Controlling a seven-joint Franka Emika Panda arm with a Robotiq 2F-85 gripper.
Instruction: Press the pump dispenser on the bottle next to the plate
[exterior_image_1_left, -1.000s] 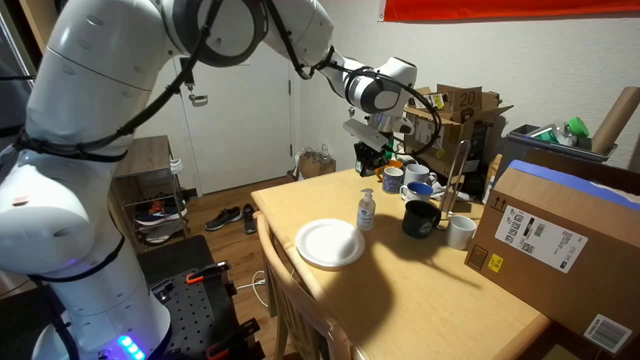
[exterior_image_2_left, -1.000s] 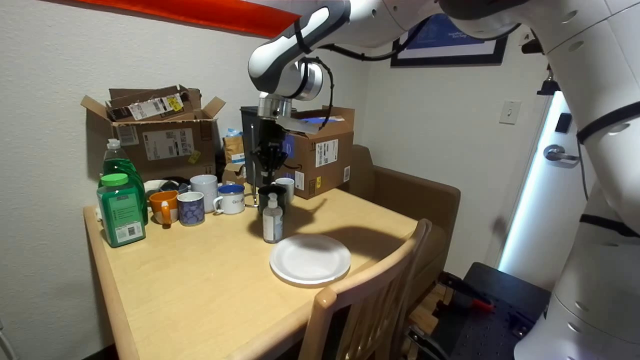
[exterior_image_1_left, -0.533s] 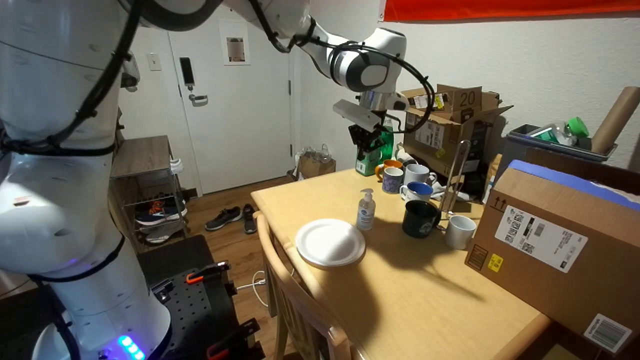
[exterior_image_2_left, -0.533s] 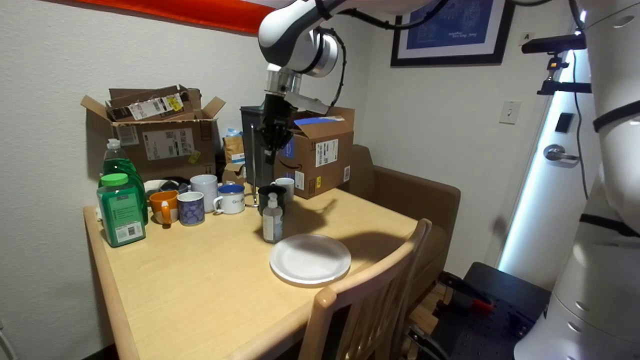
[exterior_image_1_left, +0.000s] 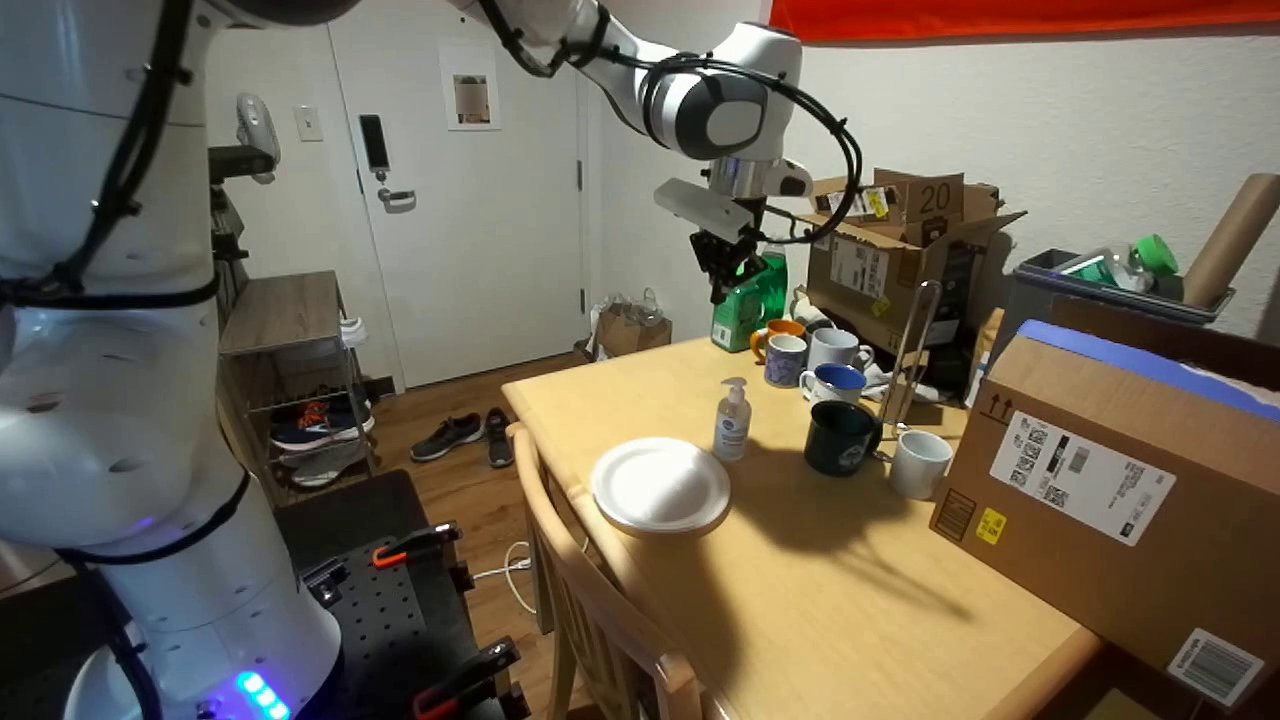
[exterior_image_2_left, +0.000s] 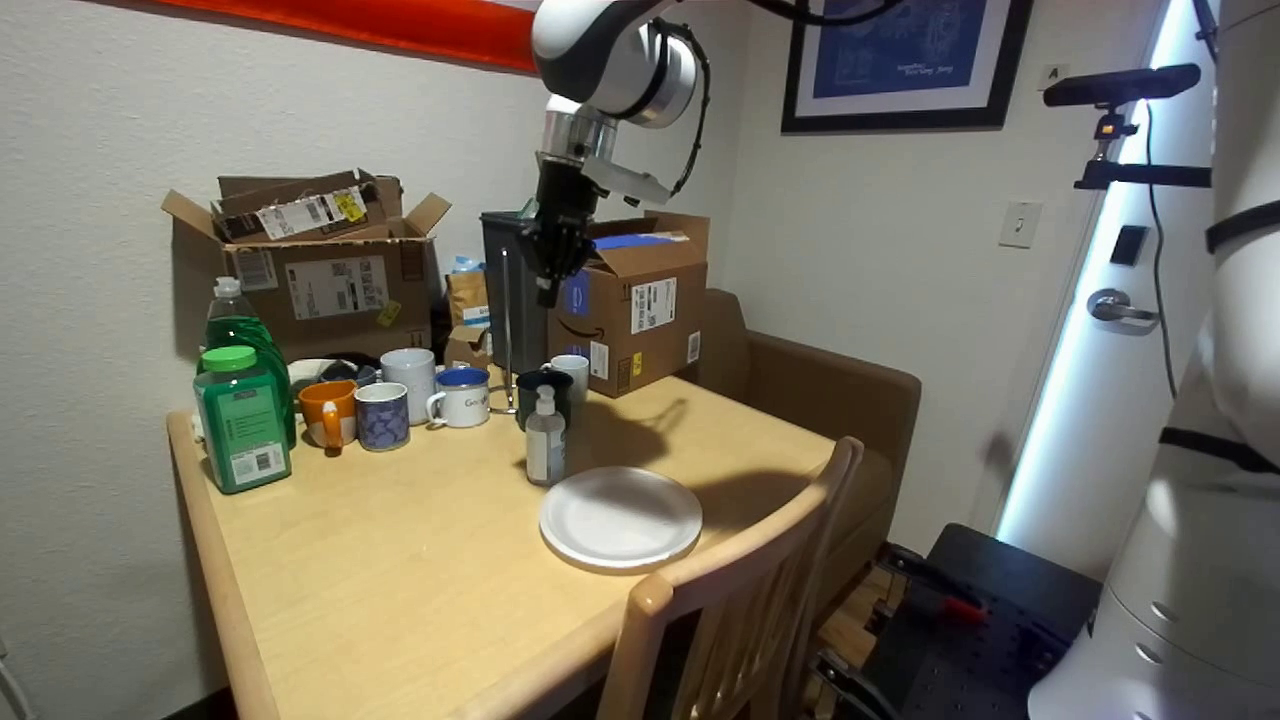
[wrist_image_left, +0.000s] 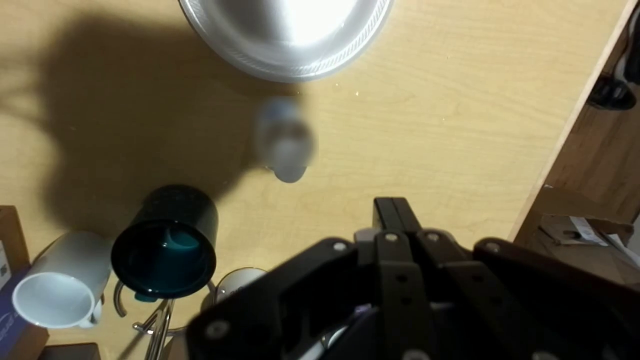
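The small whitish bottle (exterior_image_1_left: 731, 432) stands upright right beside the round white plate (exterior_image_1_left: 612, 490) in both exterior views. The pale pump dispenser (exterior_image_1_left: 734, 385) tops it and also shows in an exterior view (exterior_image_2_left: 545, 398). In the wrist view the bottle (wrist_image_left: 282, 132) is blurred, just below the plate's rim (wrist_image_left: 287, 72), and its pump cannot be told apart. My gripper (wrist_image_left: 392, 202) is shut and empty, its fingertips together. In both exterior views the gripper (exterior_image_1_left: 718, 298) hangs high above the table, apart from the bottle and well above the pump.
A dark mug (exterior_image_1_left: 842, 438) and a white mug (exterior_image_1_left: 920, 463) stand near the bottle, with a metal stand (exterior_image_1_left: 912, 345) behind. Several more mugs and green bottles (exterior_image_2_left: 243, 425) line the back. A cardboard box (exterior_image_1_left: 1110, 500) and a wooden chair (exterior_image_2_left: 740, 570) stand at the table's edges.
My gripper has risen steadily, away from the table, and shifted slightly sideways, staying shut in what is visible. The bottle and plate have not moved.
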